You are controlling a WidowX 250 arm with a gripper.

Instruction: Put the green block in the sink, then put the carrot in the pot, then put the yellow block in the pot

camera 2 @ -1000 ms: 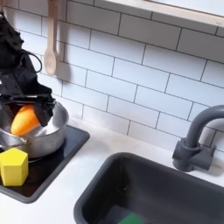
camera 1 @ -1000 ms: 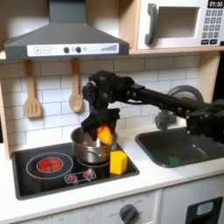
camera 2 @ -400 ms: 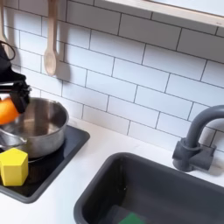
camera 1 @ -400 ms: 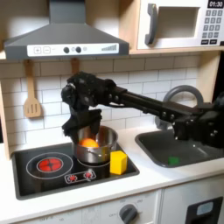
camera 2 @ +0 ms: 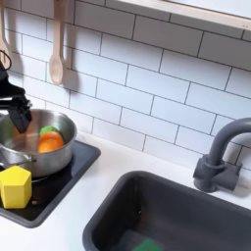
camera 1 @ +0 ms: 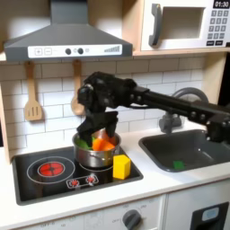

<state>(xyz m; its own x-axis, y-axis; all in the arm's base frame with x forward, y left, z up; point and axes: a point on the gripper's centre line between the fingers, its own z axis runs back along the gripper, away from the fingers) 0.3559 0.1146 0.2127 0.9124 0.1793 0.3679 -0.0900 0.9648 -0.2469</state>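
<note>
The orange carrot (camera 1: pixel 103 143) (camera 2: pixel 49 144) lies inside the shiny steel pot (camera 1: pixel 93 160) (camera 2: pixel 29 162) on the stovetop, its green top (camera 2: pixel 48 130) away from the sink. My gripper (camera 1: pixel 94 128) (camera 2: pixel 18 116) hangs just above the pot, open and apart from the carrot. The yellow block (camera 1: pixel 120 166) (camera 2: pixel 15 186) stands on the stovetop in front of the pot. A green block (camera 1: pixel 177 163) (camera 2: pixel 147 245) rests on the floor of the dark grey sink (camera 1: pixel 199 158) (camera 2: pixel 108 218).
The black stovetop (camera 1: pixel 45 171) has a red burner ring on the first exterior view's left. Wooden utensils (camera 1: pixel 32 94) (camera 2: pixel 57 44) hang on the tiled wall. A curved faucet (camera 2: pixel 218 157) stands behind the sink. The range hood (camera 1: pixel 67 36) overhangs the stove.
The carrot has gone from between my fingers, held at the pot's edge, to lying inside the pot. My gripper let go of it and stays just above the pot.
</note>
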